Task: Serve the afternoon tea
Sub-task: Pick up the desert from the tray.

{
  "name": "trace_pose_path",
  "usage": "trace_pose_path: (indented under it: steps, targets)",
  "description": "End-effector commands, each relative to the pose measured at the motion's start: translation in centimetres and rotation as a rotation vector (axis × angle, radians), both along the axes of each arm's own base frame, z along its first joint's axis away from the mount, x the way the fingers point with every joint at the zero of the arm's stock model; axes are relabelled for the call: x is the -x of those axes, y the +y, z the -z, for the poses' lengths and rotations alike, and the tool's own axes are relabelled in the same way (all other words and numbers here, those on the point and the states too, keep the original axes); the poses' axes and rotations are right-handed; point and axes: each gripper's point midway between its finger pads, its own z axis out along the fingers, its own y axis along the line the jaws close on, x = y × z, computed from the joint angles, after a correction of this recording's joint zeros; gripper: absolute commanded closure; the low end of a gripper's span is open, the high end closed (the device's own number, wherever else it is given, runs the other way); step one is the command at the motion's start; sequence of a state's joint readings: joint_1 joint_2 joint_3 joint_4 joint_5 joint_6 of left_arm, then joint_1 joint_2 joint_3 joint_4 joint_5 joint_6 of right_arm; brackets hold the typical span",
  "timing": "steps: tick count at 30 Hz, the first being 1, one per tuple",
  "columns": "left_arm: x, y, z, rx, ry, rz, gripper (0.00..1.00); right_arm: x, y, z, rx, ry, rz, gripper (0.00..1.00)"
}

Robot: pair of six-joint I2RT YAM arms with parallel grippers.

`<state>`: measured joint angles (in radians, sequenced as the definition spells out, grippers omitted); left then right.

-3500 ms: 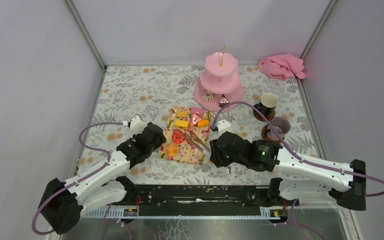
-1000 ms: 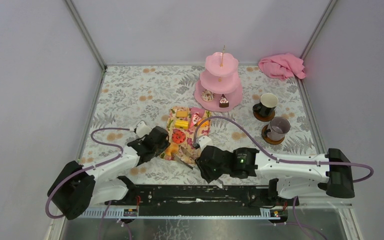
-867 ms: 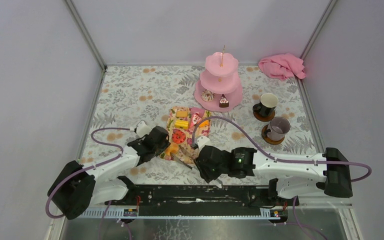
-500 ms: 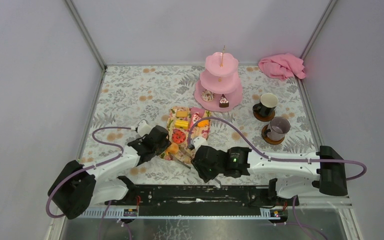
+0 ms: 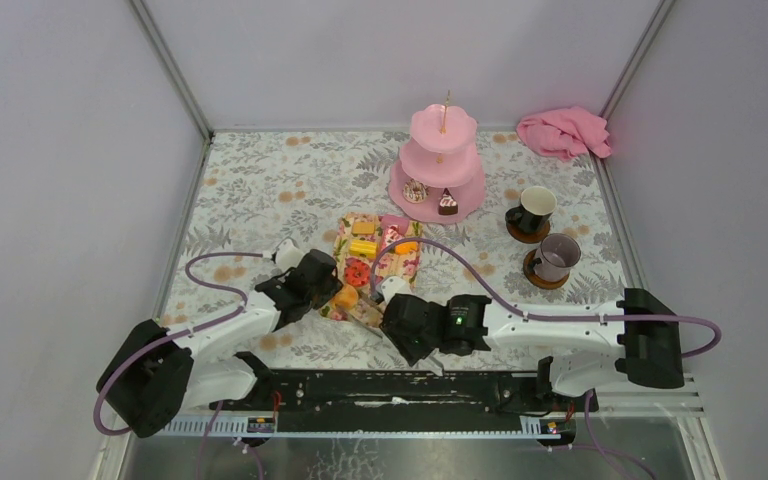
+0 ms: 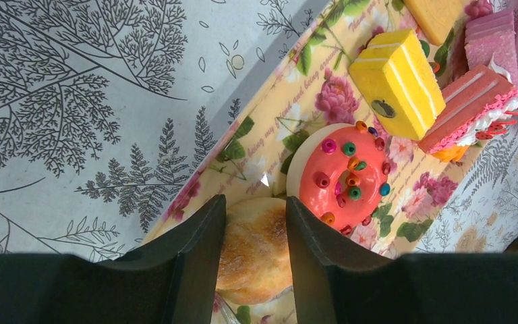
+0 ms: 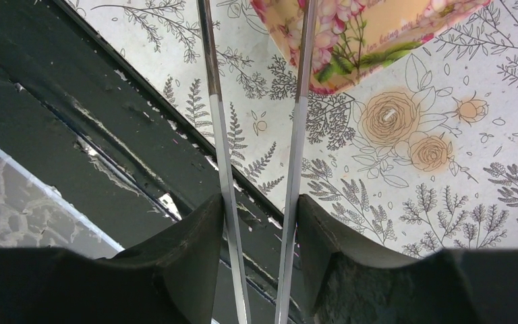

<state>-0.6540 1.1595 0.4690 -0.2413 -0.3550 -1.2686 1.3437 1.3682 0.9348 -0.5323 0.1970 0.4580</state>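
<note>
the left gripper (image 6: 253,209) is narrowed onto a golden bun (image 6: 255,260), one finger touching each side. the bun sits on the near end of a floral tray (image 6: 276,128), just beside a red doughnut (image 6: 344,179). the right gripper (image 7: 260,202) grips metal tongs (image 7: 218,135), whose blades reach the tray's near corner, and the pink stand (image 5: 438,160) is well beyond the tray.

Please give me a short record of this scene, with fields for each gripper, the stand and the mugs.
left gripper: astride the golden bun on the floral tray; grip unclear
right gripper: shut on metal tongs
pink stand: donut and chocolate slice on bottom tier
black mug, grey mug: upright, right of the stand
</note>
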Motion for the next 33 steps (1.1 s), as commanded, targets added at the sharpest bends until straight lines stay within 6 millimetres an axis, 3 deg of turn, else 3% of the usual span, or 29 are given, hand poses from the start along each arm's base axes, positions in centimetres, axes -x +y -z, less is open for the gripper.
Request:
trace_pose_path:
  steps: [1, 14, 21, 26, 33]
  targets:
    - [-0.3, -0.8, -0.3, 0.035, -0.015, 0.022, 0.55, -1.6, 2.5, -2.8, -0.088, -0.084, 0.012, 0.51]
    - [-0.1, -1.1, 0.0, 0.049, -0.008, 0.034, 0.56, -2.7, 2.7, -2.0, -0.079, -0.076, 0.025, 0.51]
    - [-0.3, -0.3, -0.6, 0.025, -0.019, -0.009, 0.53, -2.4, 2.1, -2.2, -0.079, -0.067, 0.038, 0.63]
    - [-1.1, 0.6, -2.2, 0.018, -0.070, -0.071, 0.48, -2.4, 1.8, -3.5, -0.116, -0.076, 0.041, 0.70]
    - [-2.2, 2.1, -5.2, 0.021, -0.175, -0.167, 0.45, -2.0, 2.3, -6.8, -0.206, -0.082, 0.002, 0.77]
